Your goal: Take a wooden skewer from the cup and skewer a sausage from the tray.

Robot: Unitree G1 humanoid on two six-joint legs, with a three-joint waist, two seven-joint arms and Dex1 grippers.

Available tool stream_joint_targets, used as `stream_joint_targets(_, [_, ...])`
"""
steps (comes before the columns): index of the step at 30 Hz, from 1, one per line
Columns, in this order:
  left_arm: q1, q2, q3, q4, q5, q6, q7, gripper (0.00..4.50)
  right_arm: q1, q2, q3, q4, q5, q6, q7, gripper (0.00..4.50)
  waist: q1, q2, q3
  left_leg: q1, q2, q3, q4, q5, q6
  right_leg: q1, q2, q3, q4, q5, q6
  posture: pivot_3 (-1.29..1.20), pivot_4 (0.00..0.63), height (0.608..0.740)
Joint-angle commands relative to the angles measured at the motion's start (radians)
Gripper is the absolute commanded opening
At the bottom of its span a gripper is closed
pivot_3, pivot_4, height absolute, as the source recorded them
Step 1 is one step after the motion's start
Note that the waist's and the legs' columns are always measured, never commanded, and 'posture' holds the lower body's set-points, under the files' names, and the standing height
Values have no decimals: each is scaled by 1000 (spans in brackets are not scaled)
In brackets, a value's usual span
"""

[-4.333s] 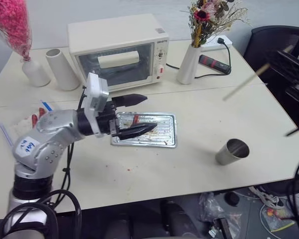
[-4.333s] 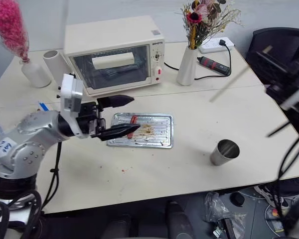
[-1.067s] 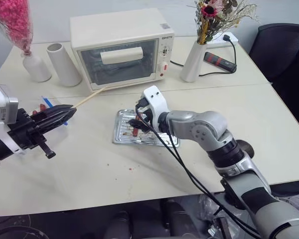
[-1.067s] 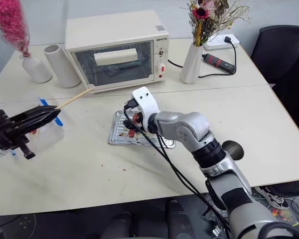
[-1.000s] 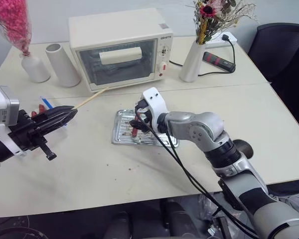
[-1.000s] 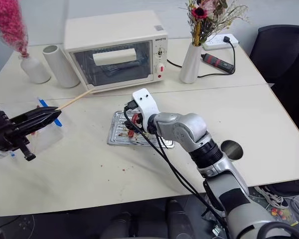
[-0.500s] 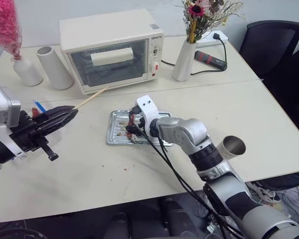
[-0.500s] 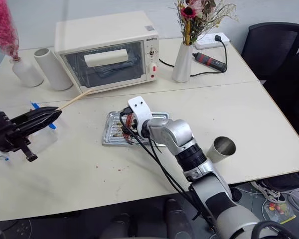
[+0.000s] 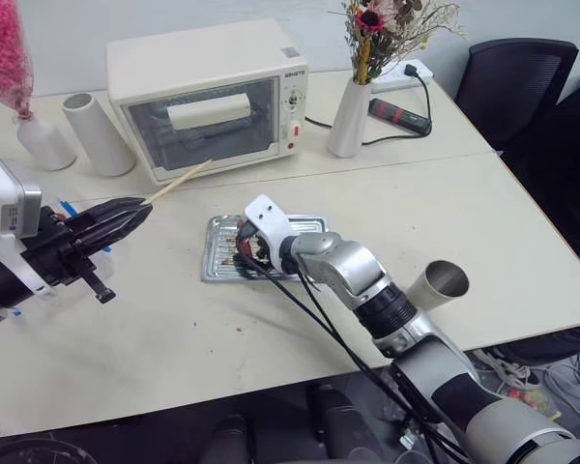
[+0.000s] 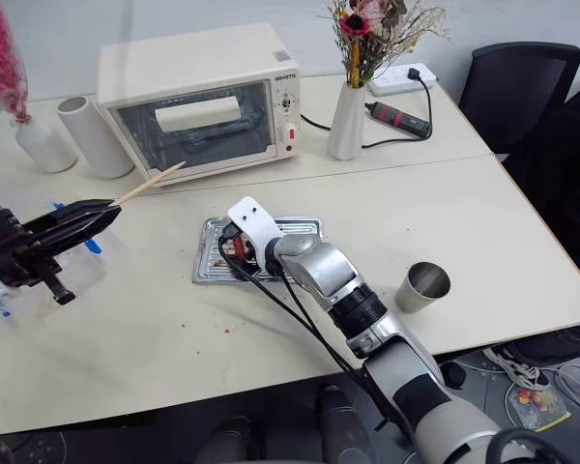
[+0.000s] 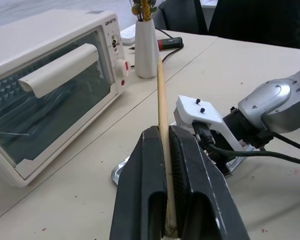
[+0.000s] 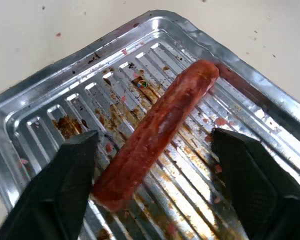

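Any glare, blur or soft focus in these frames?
Right wrist view: bright glare on the tray ribs and rim; sausage sharp, the right hand fingers near the lens soft. Left wrist view: skewer sharp, oven slightly soft. Head views: even light, faint shadows, reflections on the oven door.

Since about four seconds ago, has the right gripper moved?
Yes. The right gripper was then off the table's right side, near the chair; now it is over the tray, in front of the toaster oven, its fingers either side of the sausage.
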Motion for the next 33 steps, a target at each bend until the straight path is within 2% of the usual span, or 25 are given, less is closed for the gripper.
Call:
stream_joint_targets(1, [-9, 13, 10, -5, 3, -25, 3, 0, 9, -13, 29, 16, -57, -58, 71, 3419, 0, 0, 0, 0, 0, 0, 0, 0, 0, 0, 0, 0, 0, 0, 0, 0, 150, 740])
stream_joint_targets(8, [-11, 10, 3, 2, 11, -36, 5, 0, 5, -22, 11, 28, -110, -141, 156, 3419, 1, 0, 0, 0, 0, 0, 0, 0, 0, 0, 0, 0, 0, 0, 0, 0, 150, 740])
stream_joint_targets(15, [-21, 17, -14, 17, 30, -53, -3, 0, -23, 103, -110, 157, -110, -93, 53, 3419, -3, 0, 0, 0, 1, 0, 0, 1, -2, 0, -1, 0, 2, 0, -1, 0, 150, 740])
stream_joint_targets(21, [-23, 20, -19, 26, 41, -61, -13, 0, -30, 126, -142, 216, -139, -105, 25, 3419, -4, -1, -1, 1, 0, -1, 0, 3, -3, 0, 0, -1, 2, 2, -4, 0, 150, 740])
stream_joint_targets(24, [-25, 19, -24, 25, 44, -64, -13, 0, -26, 128, -140, 225, -149, -113, 27, 2856, -4, -2, -2, 2, 0, -2, 0, 3, -3, 1, 0, -2, 1, 2, -4, 0, 150, 740])
stream_joint_targets(27, [-25, 16, -28, 22, 44, -67, -9, 0, -21, 129, -141, 214, -160, -109, 34, 1906, -4, -3, -2, 2, 0, -3, 0, 3, -3, 1, 0, -2, 3, 2, -4, 0, 150, 740])
stream_joint_targets(33, [-27, 13, -33, 18, 44, -69, -5, 0, -20, 129, -141, 212, -171, -114, 45, 1906, -7, -3, -2, 1, 1, -3, 0, 3, -3, 1, -1, -3, 3, 2, -4, 0, 150, 740])
